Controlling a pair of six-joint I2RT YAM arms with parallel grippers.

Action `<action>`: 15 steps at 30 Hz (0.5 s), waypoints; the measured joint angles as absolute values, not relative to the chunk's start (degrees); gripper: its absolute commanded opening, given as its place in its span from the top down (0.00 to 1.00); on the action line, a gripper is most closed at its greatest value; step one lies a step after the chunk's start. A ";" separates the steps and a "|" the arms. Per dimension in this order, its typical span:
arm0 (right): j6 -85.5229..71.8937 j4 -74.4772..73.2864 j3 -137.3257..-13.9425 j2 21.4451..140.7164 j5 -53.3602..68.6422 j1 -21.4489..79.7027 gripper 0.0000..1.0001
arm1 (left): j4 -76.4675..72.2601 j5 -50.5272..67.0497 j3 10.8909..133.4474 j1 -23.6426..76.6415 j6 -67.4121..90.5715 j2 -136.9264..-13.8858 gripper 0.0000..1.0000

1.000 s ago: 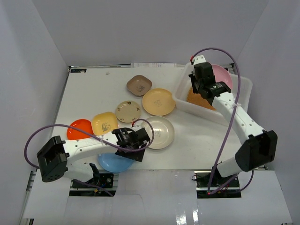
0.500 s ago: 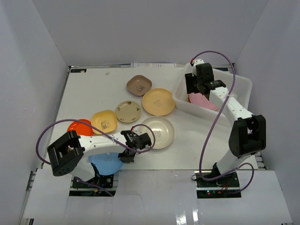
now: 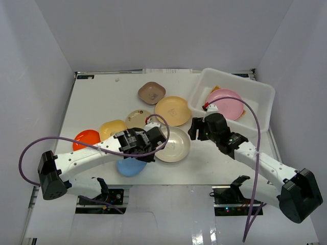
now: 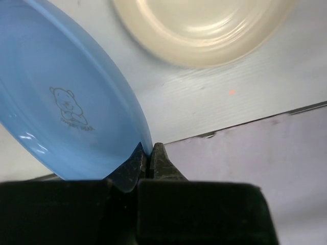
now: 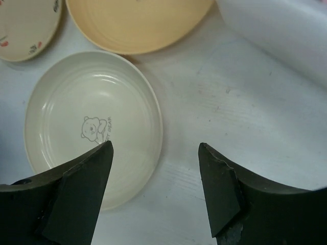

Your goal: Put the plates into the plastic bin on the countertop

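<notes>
Your plastic bin [image 3: 248,88] sits at the back right of the counter [image 3: 102,97]. It is turned at an angle, with its far corner close to the right wall [image 3: 299,61]. A pink plate [image 3: 225,103] lies inside it, and something orange [image 3: 215,89] peeks out behind that plate; you cannot tell what it is.

A strip of bare counter runs between the bin's near rim and the cream plate [image 3: 176,145]. Your right arm [image 3: 255,155] stretches low over that strip from its base toward the centre. Its jaws are spread wide with nothing between them. In the right wrist view the fingertips [image 5: 89,173] frame the cream plate's right edge and the bare counter beside it.

Your left arm [image 3: 87,155] lies low along the near side, bent in toward the centre. Its jaws are pinched tight on the rim of the blue plate [image 4: 61,102], right by the counter's near edge [image 4: 245,115], with the cream plate just beyond.

The red-orange plate [image 3: 84,139] and yellow plate [image 3: 111,130] crowd the left. A small beige plate [image 3: 137,117] is partly hidden by the left wrist. The amber plate [image 3: 172,110] sits just beside the bin's near-left corner, and a brown squarish plate [image 3: 152,92] lies behind it. The back-left counter is bare.
</notes>
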State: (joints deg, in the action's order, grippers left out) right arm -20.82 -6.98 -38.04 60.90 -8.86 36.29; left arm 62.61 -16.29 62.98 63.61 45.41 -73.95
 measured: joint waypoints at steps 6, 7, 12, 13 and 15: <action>-28.25 -0.16 -30.50 68.14 -6.83 36.16 0.33 | 62.83 -19.77 77.58 63.61 41.39 -76.75 1.00; -29.15 0.89 -29.71 69.45 -6.42 36.18 0.36 | 62.92 -20.45 79.83 63.61 40.40 -77.80 1.00; -32.73 7.05 -27.59 76.14 -4.25 36.18 0.85 | 62.50 -23.49 91.46 63.61 35.51 -84.42 1.00; -32.77 8.16 -27.57 76.71 -3.99 36.18 0.91 | 62.02 -24.10 93.91 63.61 34.39 -85.78 1.00; -34.57 9.87 -27.29 77.17 -3.49 36.14 0.92 | 61.23 -24.80 98.96 63.61 32.12 -88.31 1.00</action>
State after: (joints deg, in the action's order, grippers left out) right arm -34.57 9.87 -27.29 77.17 -3.49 36.14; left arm 61.23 -24.80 98.96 63.61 32.12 -88.31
